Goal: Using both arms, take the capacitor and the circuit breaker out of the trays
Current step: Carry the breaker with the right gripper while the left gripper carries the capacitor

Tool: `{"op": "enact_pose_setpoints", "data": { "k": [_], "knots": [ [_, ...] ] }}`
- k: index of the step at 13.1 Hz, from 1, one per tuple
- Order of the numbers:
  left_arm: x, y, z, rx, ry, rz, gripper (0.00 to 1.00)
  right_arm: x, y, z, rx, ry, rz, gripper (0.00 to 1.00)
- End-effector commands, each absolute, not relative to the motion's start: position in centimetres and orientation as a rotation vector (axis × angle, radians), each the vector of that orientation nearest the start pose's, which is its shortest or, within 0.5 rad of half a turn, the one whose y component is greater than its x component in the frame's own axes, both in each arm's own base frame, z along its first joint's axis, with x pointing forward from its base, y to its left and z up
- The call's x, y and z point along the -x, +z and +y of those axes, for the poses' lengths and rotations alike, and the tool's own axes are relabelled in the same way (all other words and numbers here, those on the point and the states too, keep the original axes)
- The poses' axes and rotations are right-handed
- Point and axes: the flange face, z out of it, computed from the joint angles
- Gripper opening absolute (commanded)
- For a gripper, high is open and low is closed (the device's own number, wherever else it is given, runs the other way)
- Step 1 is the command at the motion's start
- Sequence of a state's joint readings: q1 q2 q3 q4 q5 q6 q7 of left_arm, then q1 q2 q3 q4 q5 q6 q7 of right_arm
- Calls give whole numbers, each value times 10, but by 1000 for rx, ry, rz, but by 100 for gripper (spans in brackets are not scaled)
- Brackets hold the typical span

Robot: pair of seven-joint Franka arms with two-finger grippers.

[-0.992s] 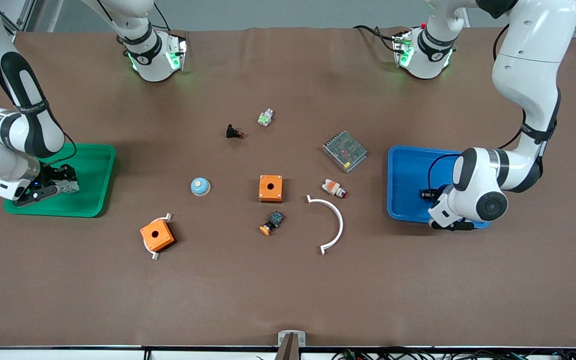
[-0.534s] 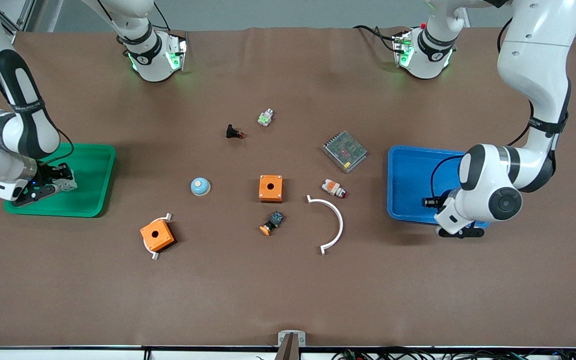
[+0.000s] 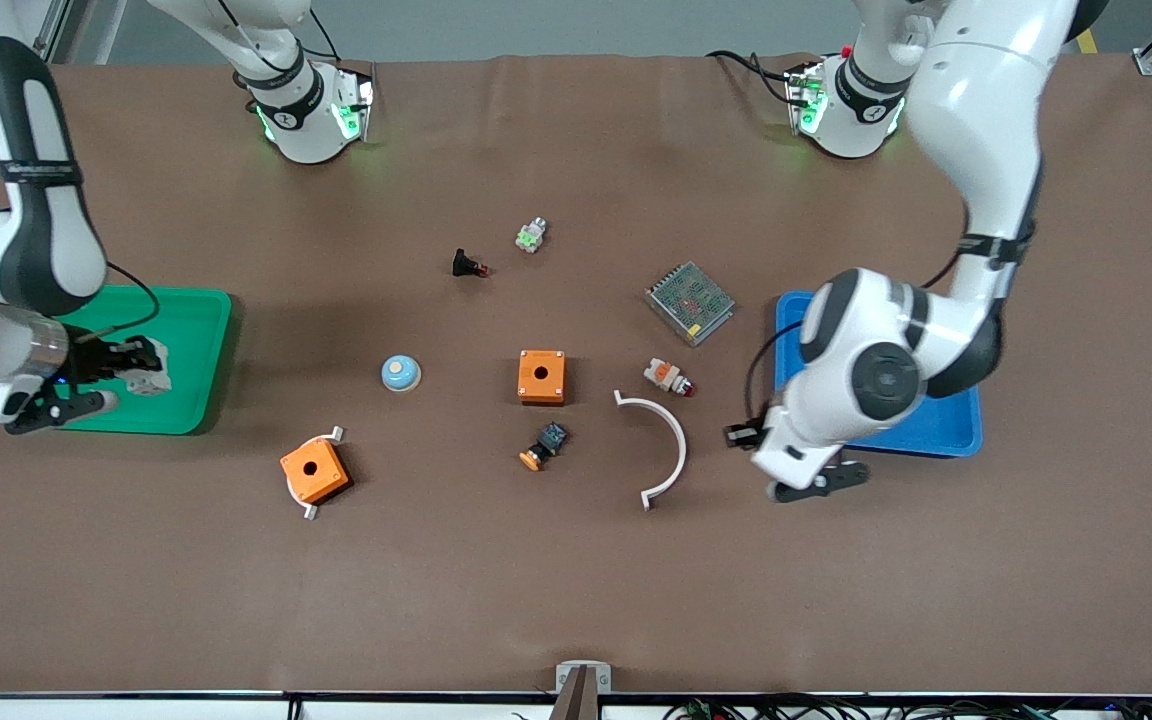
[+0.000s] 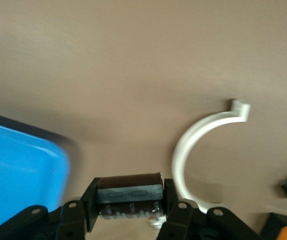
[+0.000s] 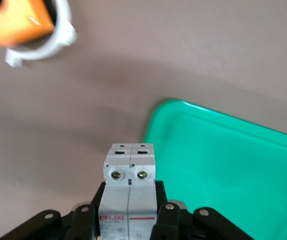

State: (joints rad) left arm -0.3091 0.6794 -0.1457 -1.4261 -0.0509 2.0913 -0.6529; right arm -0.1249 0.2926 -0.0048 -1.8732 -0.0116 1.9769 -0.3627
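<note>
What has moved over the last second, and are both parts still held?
The left gripper has carried the capacitor off the blue tray, out over bare table toward the white arc. The right gripper shifted slightly over the green tray, still clamping the breaker. Both parts remain held. The loose items mid-table have not moved.

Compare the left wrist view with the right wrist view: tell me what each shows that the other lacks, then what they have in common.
Left wrist view only: the capacitor clamped in the left pincer, the blue tray and the bare white half-ring.
Right wrist view only: the breaker clamped in the right pincer, the green tray and an orange box seated in a white ring.
Both: a pincer shut on its part above the brown table, beside a tray's edge.
</note>
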Motion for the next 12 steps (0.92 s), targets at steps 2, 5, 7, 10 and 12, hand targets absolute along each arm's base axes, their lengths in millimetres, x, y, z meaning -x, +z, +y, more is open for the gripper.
{"op": "enact_pose_setpoints", "data": {
  "k": [2, 5, 7, 10, 12],
  "knots": [
    [-646, 274, -374, 3271, 39, -598, 6, -603, 344, 57, 3097, 289, -86, 0],
    [-632, 254, -414, 3302, -4, -628, 6, -596, 342, 149, 3116, 216, 44, 0],
    [-627, 233, -432, 3302, 12, -612, 7, -585, 324, 214, 3027, 216, 121, 0],
    [-621, 209, -449, 3316, -32, -620, 9, -567, 286, 277, 3025, 182, 73, 0],
    [-624, 197, -449, 3332, -75, -630, 16, -558, 251, 298, 3041, 184, 25, 0]
  ]
}}
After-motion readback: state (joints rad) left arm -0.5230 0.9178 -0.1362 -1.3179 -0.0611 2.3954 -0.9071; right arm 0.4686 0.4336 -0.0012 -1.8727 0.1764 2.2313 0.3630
